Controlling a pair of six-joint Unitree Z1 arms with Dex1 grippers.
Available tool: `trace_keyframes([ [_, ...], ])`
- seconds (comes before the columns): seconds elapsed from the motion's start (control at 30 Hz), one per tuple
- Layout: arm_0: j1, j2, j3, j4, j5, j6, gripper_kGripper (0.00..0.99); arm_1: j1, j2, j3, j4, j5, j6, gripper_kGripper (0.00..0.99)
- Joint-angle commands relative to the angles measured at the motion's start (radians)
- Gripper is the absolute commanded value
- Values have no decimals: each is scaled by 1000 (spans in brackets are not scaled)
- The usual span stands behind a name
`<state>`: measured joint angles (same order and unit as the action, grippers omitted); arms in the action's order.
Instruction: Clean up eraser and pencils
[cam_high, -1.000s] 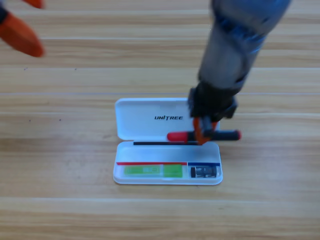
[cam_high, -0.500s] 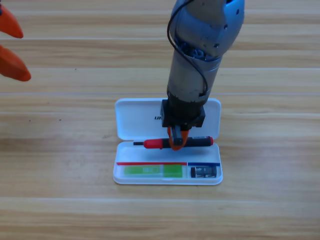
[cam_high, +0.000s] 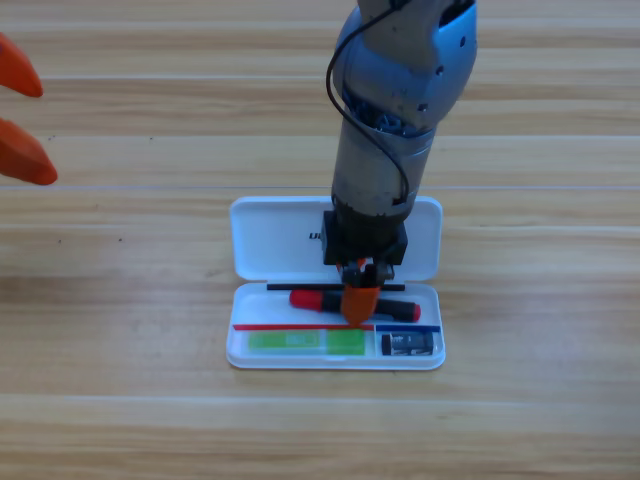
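The white case (cam_high: 262, 240) lies open in the middle of the table. My right gripper (cam_high: 359, 303) points down into its tray, opening around the black pencil with red ends (cam_high: 312, 299). That pencil lies slightly tilted across the tray's upper part. Along the tray's front left rests the light-green pencil (cam_high: 305, 342). The small dark eraser (cam_high: 410, 344) sits in the front right compartment. My left gripper (cam_high: 20, 118) waits at the picture's upper left edge, its orange jaws apart and holding nothing.
The case's lid with the UNITREE lettering lies flat behind the tray, partly covered by the right arm (cam_high: 395, 110). Bare wooden table (cam_high: 520, 300) surrounds the case on all sides.
The right gripper carried the black and red pencil leftward and down from the case's back right edge into the tray. The left gripper drifted slightly toward the left edge.
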<state>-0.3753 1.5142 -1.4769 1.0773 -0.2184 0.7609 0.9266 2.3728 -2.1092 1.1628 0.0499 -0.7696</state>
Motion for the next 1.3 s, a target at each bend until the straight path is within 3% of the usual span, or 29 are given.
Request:
trace_keyframes([
  [0.03,19,-15,30,-22,-12,-11,990,31,6,5,11,-9,15,891],
  [0.43,36,18,13,-86,-9,-25,990,74,-560,271,6,188,46,931],
  [0.63,122,129,6,-246,-87,-68,990,57,-794,469,-158,254,141,931],
  [0.87,162,308,-8,-427,-176,-107,922,55,-894,589,-221,304,202,931],
  [1.1,162,435,-37,-496,-219,-89,672,55,-914,621,-224,341,210,931],
  [1.2,145,474,-36,-533,-248,-60,426,55,-923,643,-247,347,216,931],
  [1.3,119,506,-37,-557,-253,-42,106,55,-928,650,-256,349,219,931],
])
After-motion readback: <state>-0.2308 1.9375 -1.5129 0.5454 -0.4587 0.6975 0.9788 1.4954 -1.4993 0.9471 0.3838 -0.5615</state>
